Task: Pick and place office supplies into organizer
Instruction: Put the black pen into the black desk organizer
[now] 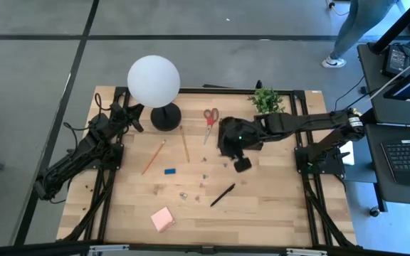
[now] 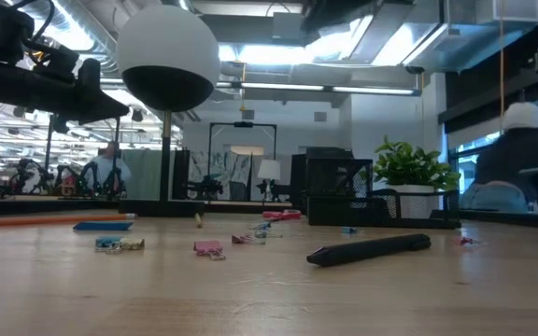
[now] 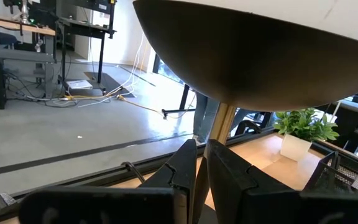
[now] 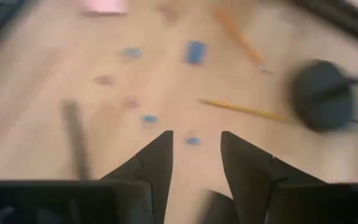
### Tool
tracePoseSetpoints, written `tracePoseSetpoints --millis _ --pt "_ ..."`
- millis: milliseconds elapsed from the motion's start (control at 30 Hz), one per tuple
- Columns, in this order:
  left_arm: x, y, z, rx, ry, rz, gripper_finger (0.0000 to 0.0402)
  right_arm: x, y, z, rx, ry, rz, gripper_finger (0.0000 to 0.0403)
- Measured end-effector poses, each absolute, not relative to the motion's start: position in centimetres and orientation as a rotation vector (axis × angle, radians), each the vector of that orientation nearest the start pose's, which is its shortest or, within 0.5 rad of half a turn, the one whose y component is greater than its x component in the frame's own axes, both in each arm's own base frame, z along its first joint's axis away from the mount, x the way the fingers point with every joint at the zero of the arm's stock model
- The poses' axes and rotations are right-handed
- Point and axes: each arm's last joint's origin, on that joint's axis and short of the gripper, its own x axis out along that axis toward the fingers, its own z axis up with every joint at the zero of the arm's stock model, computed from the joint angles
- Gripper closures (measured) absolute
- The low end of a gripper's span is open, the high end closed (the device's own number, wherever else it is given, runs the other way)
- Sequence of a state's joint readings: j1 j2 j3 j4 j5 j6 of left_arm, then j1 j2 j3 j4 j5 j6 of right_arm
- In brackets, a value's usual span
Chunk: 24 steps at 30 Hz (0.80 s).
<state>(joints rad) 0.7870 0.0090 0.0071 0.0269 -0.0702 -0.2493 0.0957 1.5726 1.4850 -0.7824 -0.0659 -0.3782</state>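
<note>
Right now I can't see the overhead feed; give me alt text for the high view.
The right gripper hovers mid-table, jaws open and empty, beside the black organizer. Loose on the wood lie red scissors, two pencils, a blue eraser, a black pen, a pink sticky pad and small clips. The left gripper waits by the globe lamp.

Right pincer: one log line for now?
right pincer open, empty | above table centre | left pincer shut by lamp | pen loose
</note>
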Motion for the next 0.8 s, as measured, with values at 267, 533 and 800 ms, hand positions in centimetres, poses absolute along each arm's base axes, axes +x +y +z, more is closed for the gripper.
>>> tracePoseSetpoints --millis 267,533,800 --pt "6.8 7.1 16.8 -0.225 -0.131 0.850 0.0368 32.2 4.2 28.3 -0.369 0.963 0.397 0.0263" --pt "6.8 7.1 16.8 -0.225 -0.130 0.849 0.0368 31.5 5.1 24.1 -0.383 0.974 0.426 0.0263" --pt "6.8 7.1 16.8 -0.225 -0.130 0.849 0.0368 31.6 6.3 22.8 -0.409 0.887 0.450 0.0263"
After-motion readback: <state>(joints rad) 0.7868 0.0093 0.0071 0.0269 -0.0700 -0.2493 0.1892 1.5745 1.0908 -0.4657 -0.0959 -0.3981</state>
